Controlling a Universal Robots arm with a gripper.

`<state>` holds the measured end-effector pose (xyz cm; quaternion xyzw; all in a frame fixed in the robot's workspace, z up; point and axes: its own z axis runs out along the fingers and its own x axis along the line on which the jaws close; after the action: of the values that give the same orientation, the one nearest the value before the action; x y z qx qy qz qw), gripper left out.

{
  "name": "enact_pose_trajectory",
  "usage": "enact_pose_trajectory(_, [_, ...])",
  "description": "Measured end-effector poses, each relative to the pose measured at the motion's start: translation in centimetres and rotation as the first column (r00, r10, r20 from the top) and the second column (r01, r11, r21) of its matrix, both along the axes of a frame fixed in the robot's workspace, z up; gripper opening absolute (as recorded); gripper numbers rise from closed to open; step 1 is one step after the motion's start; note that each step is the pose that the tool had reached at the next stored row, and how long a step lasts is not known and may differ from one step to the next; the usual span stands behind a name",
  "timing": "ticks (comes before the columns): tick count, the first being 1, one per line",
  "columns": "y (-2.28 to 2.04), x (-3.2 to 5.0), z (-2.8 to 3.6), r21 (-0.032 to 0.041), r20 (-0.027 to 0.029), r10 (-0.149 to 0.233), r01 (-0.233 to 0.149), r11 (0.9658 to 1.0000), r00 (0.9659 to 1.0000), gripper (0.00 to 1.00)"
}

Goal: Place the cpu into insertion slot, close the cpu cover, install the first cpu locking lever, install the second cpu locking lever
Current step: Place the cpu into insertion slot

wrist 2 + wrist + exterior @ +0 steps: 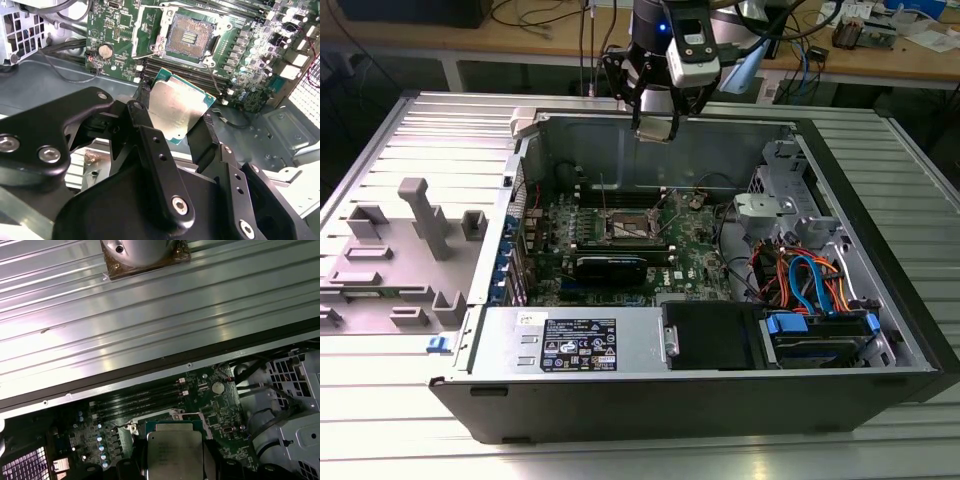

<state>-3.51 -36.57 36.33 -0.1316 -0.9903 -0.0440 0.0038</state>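
One gripper hangs over the open computer case, near its far wall in the exterior view and well above the green motherboard. In the second wrist view its two black fingers are drawn narrow onto the cpu, one finger at each of two opposite edges. The chip is held in the air, a little tilted, with its dull silver-grey top toward the camera.

The insertion slot sits on the motherboard, well apart from the cpu. Its dark contact field with the pale centre lies uncovered inside the silver border. Long black memory slots run just beside the slot, and a round coin battery sits on the board near it.

In the exterior view the slot is in the middle of the board, and a long black card lies near it. Coloured cables are at the exterior view's right. The case rests on a ribbed metal table, and grey fixtures stand at the exterior view's left.
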Motion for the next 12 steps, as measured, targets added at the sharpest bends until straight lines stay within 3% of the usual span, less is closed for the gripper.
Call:
enact_pose_trajectory(4, [-0.11,0.0,-0.01,-0.0002,0.0,-0.009,0.009,1.0,1.0,0.54])
enact_pose_trajectory(8, [-0.12,0.0,-0.07,-0.0006,0.0001,-0.068,0.068,0.9977,0.9977,0.54])
enact_pose_trajectory(11, [-0.12,0.0,-0.19,-0.001,0.0002,-0.112,0.112,0.9937,0.9937,0.54])
enact_pose_trajectory(12, [-0.12,0.0,-0.3,-0.0016,0.0001,-0.149,0.149,0.9888,0.9888,0.54])
